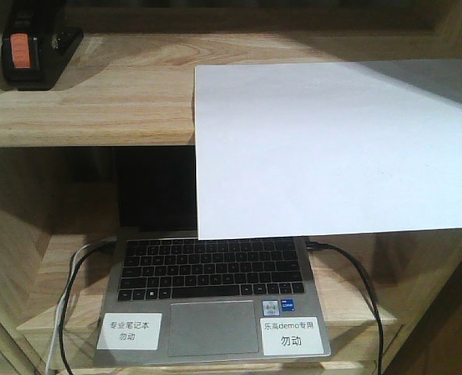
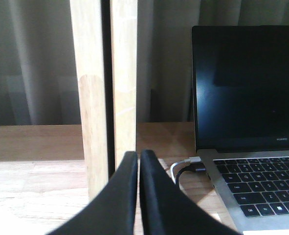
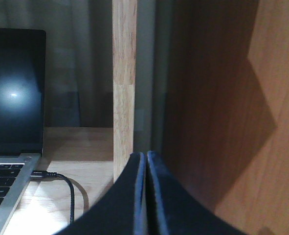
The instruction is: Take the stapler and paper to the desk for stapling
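The stapler [image 1: 34,48] sat at the far left of the upper shelf [image 1: 98,105], its orange-red patch facing up. Well apart from it, to the right, the paper [image 1: 332,148] lay on the same shelf, its front part overhanging the edge and hiding the right part of the screen of the open laptop [image 1: 215,293] on the shelf below. The left gripper [image 2: 139,155] had its black fingers pressed together on nothing, in front of a pale wooden upright [image 2: 93,107]. The right gripper [image 3: 145,156] was likewise closed and empty, near a black cable [image 3: 68,188] beside the laptop
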### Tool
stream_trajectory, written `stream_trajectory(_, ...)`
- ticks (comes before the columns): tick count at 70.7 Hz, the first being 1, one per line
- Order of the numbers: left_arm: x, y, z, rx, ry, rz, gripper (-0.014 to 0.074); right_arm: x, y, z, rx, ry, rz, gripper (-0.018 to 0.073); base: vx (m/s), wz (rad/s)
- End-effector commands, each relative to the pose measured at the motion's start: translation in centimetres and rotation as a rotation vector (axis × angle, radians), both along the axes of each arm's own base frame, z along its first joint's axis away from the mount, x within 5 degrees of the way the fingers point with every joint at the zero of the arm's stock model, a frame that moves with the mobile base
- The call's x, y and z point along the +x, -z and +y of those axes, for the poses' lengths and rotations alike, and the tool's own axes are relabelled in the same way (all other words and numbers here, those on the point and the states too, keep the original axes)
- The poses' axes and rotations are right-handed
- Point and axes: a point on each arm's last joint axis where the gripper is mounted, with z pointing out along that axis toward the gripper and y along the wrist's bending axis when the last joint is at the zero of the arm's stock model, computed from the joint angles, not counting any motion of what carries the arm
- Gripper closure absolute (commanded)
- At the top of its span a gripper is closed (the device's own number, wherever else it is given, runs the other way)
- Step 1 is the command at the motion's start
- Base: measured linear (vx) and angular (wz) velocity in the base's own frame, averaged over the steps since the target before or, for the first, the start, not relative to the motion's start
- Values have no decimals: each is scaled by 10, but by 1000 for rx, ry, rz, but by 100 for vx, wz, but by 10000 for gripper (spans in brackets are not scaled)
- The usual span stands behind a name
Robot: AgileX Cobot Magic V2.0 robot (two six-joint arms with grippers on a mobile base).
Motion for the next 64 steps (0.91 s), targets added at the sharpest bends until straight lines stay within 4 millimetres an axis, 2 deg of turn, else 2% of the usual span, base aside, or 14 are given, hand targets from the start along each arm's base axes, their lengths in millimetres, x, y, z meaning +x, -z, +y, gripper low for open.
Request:
stream_trajectory(1,0,0,0,-15,-5,-65,603,0,-4,0,-22,3,-81,564,0,0)
stream_trajectory(19,0,-4,1,-17,-8,-110,603,0,-6,0,-24,3,-106,564,0,0)
stream_trajectory(38,-3,-29,2,-27,-25,-392,603,-2,-20,0,-36,3,-257,564,0,0)
stream_trajectory(50,-15,-62,4,-37,-38,-661,603,-10,-54,1,-46,3,-457,564,0,0)
stream_trajectory(57,-26,-93,4,-42,-37,-759,603,-18,-81,1,-50,4,-537,564,0,0)
stream_trajectory(64,-39,-129,4,-44,-30,-781,603,-29,-110,2,-54,5,-600,564,0,0)
